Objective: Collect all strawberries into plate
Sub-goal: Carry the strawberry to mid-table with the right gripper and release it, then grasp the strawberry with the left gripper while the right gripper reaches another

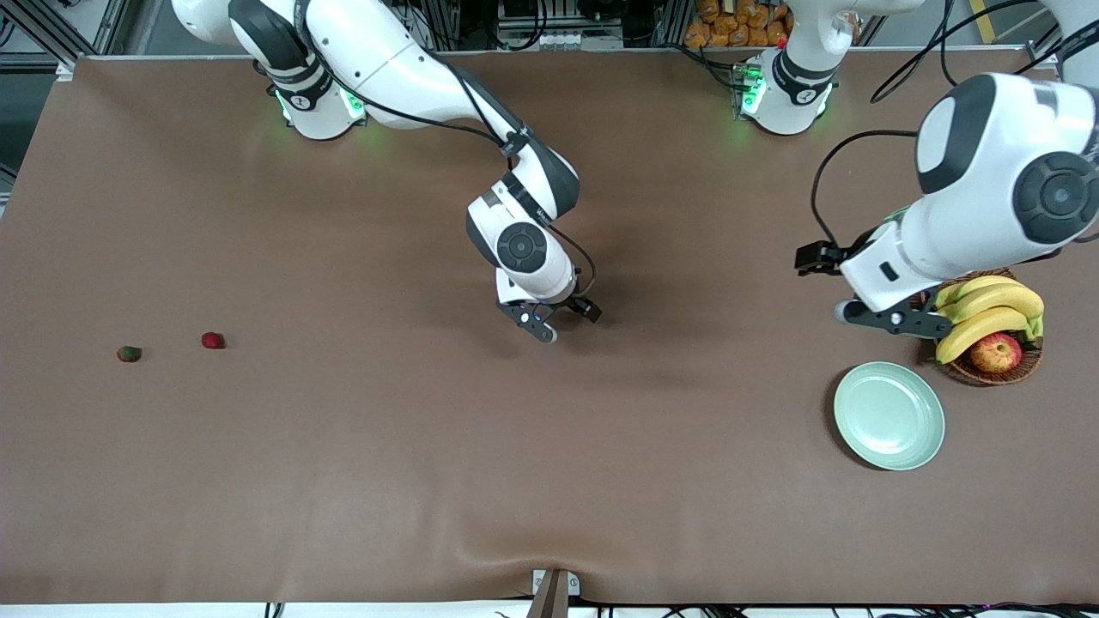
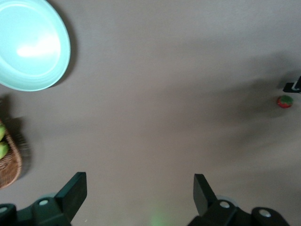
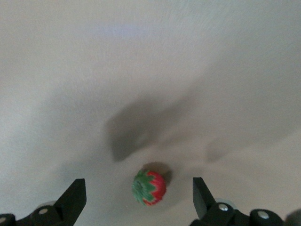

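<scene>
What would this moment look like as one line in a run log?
right hand: open over strawberry mid-table | left hand: open, waiting by basket | plate: empty | three strawberries remain

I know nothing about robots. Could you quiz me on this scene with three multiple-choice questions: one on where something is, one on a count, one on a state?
1. What lies on the plate? A three strawberries. B nothing. C one strawberry.
2. Where is the strawberry nearest the right pincer? A on the plate. B lifted in its grip. C on the table, right below it.
3. The right pincer is: A open. B shut, empty. C shut on a strawberry.
Answers: 1 B, the plate is bare; 2 C, the right wrist view shows it lying untouched; 3 A, its fingers stand wide apart.
</scene>
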You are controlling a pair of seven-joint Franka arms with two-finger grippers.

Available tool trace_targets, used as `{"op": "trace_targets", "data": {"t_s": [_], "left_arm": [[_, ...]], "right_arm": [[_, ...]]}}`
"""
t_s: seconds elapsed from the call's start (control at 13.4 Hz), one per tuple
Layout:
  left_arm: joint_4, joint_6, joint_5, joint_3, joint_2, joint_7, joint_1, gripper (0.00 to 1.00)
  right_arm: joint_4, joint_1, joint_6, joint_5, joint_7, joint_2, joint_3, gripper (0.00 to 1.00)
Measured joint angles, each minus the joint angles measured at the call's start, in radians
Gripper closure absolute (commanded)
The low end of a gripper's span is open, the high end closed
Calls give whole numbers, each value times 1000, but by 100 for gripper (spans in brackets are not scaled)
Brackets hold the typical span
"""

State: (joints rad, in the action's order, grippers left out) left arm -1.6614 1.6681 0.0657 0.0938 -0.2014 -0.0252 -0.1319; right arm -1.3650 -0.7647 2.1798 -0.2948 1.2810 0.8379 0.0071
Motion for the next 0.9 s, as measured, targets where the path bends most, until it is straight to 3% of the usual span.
{"op": "trace_targets", "data": {"t_s": [0.22, 0.52, 0.9], "left_arm": [[-67, 95, 13, 28, 0, -14, -1, 0], [-139, 232, 38, 112, -9, -124, -11, 0], [-152, 402, 35, 150, -116, -393, -214, 0]], "right_arm": [[108, 42, -209, 2, 2, -17, -50, 0], [137, 95, -268, 23, -157, -44, -125, 0], [141, 303, -487, 57, -556, -130, -172, 0]]}}
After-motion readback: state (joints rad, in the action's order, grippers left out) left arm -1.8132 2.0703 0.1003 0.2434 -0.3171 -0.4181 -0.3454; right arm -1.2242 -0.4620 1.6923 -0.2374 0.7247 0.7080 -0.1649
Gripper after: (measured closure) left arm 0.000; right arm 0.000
